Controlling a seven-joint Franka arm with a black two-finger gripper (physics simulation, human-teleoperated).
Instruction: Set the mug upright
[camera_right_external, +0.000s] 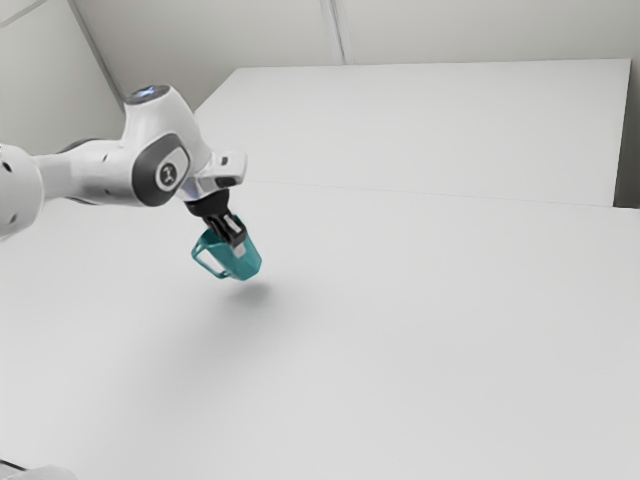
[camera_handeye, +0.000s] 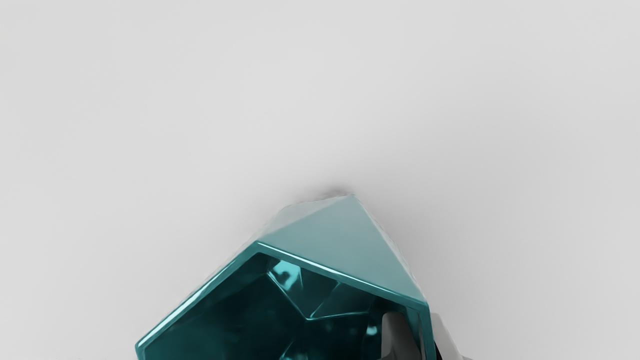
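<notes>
Teal mug (camera_right_external: 238, 262), and it's in the gripper (camera_right_external: 238, 246)! The two fingers pinch its wall, one inside the mouth, one outside. It's tilted, mouth up toward the hand, handle (camera_right_external: 207, 261) toward the exterior view's left, and the base looks just off the table (camera_right_external: 450, 350), with a soft shadow (camera_right_external: 256, 292) beneath.

Look at the room here: white tabletop runs broadly away to the exterior view's right and on toward the camera. Behind the mug a faint line crosses the white; far edge or seam, I can't tell. The arm (camera_right_external: 95, 172) comes in from the exterior view's left, cut off by the frame.

Over to the wrist view: angular rim, bright along its edge, near side cut off, and much of the inside lost in dark. The fingers are partly cropped too. And down in the exterior view's near left corner, a pale rounded shape (camera_right_external: 42, 473), too cropped to name.
</notes>
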